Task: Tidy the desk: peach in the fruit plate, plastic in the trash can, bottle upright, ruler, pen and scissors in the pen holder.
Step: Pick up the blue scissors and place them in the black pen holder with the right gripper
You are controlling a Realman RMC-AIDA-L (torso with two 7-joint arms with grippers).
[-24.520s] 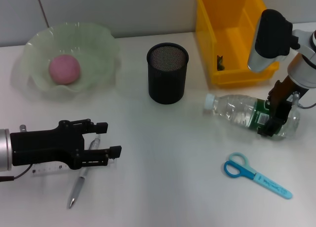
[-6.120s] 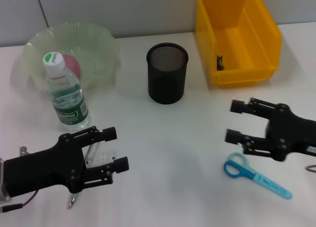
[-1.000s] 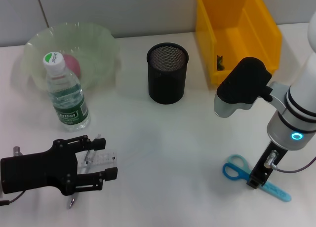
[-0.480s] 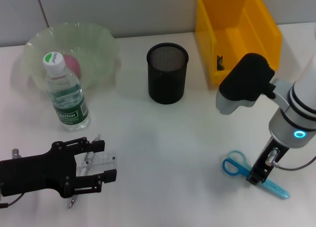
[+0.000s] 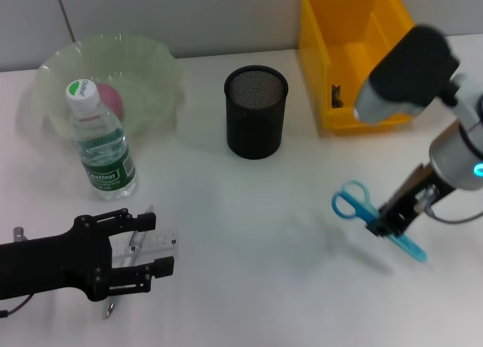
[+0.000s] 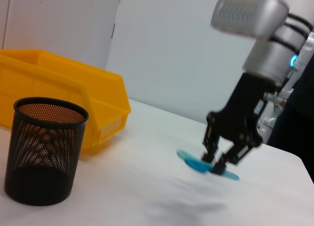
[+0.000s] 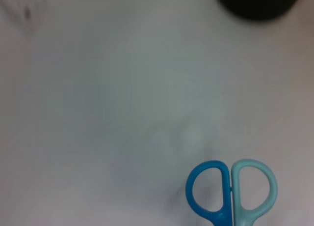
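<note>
Scissors [image 5: 375, 217] in right gripper [image 5: 383, 221] above white desk [image 5: 249, 211]

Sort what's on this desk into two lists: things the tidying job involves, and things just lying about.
Job items: scissors held off the desk by the right gripper; pen holder; ruler and pen under the left gripper; upright bottle; peach in the fruit plate; yellow bin.

Lying about: nothing visible.

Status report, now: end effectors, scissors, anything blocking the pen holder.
Right end effector shut on scissors, lifted off desk. Left end effector open, low over ruler and pen. Pen holder upright, path clear.
</note>
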